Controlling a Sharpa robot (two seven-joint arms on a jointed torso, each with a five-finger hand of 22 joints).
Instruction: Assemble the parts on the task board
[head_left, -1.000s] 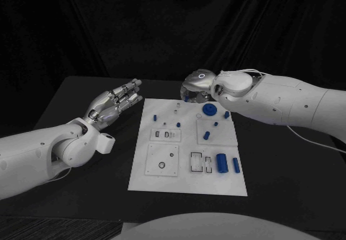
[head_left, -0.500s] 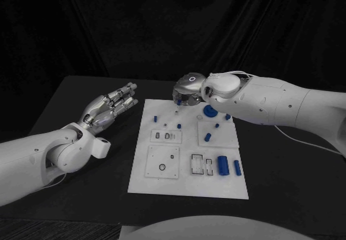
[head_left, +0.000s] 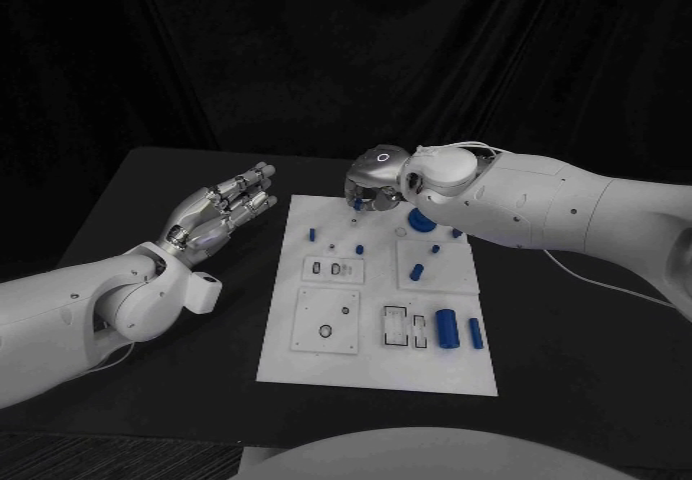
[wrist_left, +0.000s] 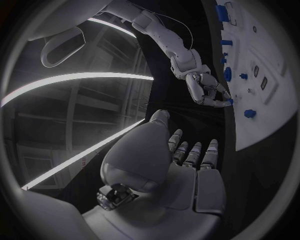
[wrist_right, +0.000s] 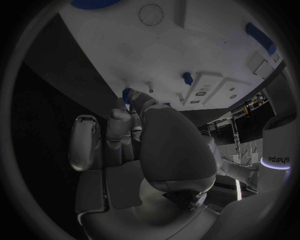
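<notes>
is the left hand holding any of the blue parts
No: in the head view the left hand is off the task board, its fingers spread with nothing in them.

Task board mid-table; left hand beside it, right hand over far edge.

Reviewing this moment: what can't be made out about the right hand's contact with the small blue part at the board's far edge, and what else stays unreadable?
- Right hand, head view: the small blue part shows pinched between fingertips and thumb, but exactly where they touch it cannot be made out.
- Right wrist view: the palm hides the fingertips' contact.
- Left wrist view: contact too small to read.
- Task board slots: too small to tell which are filled.
</notes>
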